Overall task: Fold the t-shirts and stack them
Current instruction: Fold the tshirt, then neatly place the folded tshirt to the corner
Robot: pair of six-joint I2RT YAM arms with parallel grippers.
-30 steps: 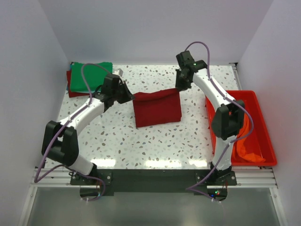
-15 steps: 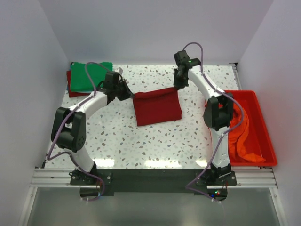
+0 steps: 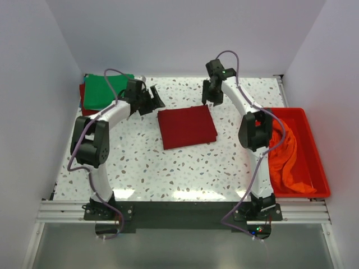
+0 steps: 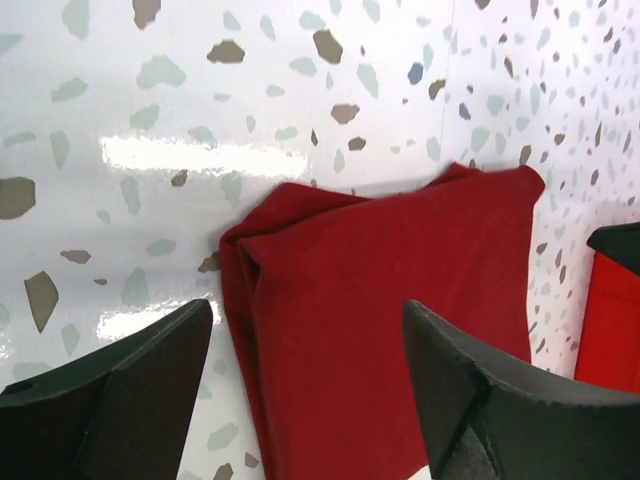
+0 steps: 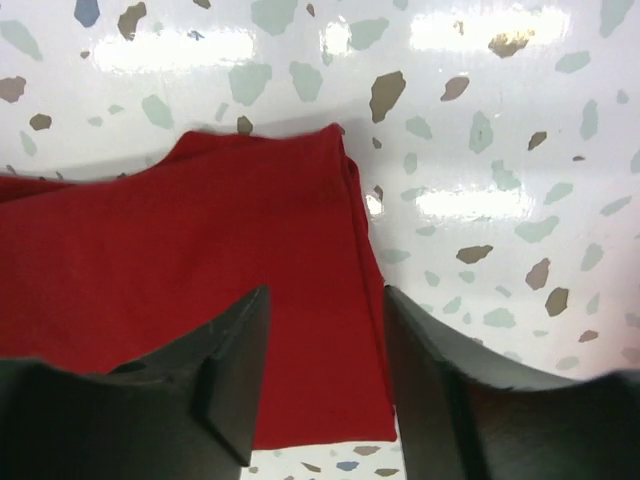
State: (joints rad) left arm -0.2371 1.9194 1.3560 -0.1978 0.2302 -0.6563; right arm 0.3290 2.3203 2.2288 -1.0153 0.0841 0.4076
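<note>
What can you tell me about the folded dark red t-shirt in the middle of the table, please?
The dark red t-shirt is soft plain cloth, folded into a flat, roughly square packet with layered edges. It lies askew on the speckled table. Nothing rests on it; the left claw and right claw stand open by its far corners, not gripping it.

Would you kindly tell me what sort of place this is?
Most likely a robotics lab test cell: plain white walls box in a speckled table, a left arm and a right arm are bolted to a metal rail at its near edge, and a red plastic tub holds an orange t-shirt.
</note>
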